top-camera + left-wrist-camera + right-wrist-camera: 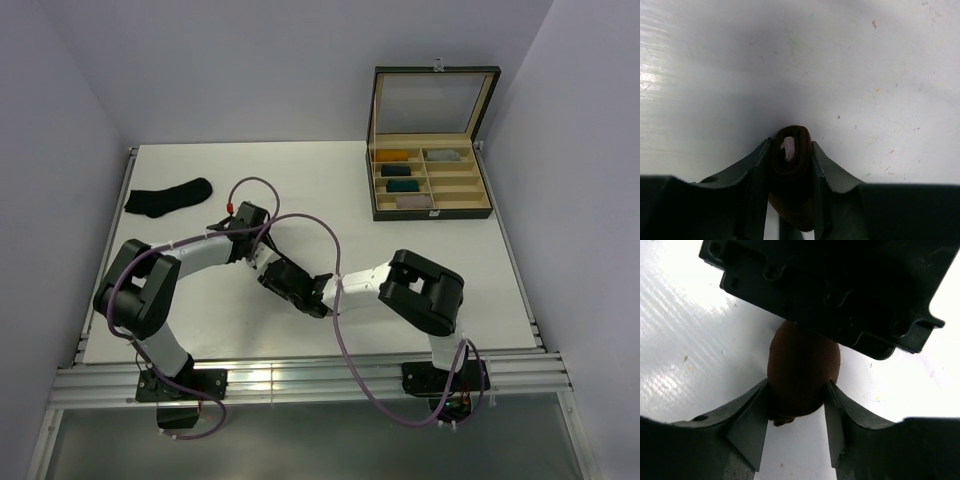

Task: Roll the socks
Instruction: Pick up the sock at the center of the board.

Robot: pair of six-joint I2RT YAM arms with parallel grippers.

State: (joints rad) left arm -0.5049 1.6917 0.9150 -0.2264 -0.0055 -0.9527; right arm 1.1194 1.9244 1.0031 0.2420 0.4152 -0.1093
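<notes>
The black sock point(168, 197) lay unrolled at ten o'clock on the table point(430, 250). Near the centre, the left gripper point(790, 145) pinched the rolled brown sock point(794, 172). The right gripper point(797, 385) clasped the same roll from its three o'clock side.

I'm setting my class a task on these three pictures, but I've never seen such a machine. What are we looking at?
Two robot arms are bolted to a white table, each ending in a two-finger gripper. The wide picture looks down from above and behind them; the other two come from cameras on the wrists. The left gripper clamps a bundled brown sock, and the right gripper pinches the same sock from the opposite side. A black sock lies flat at the table's far left. An open box holding small coloured bundles sits at the far right.
</notes>
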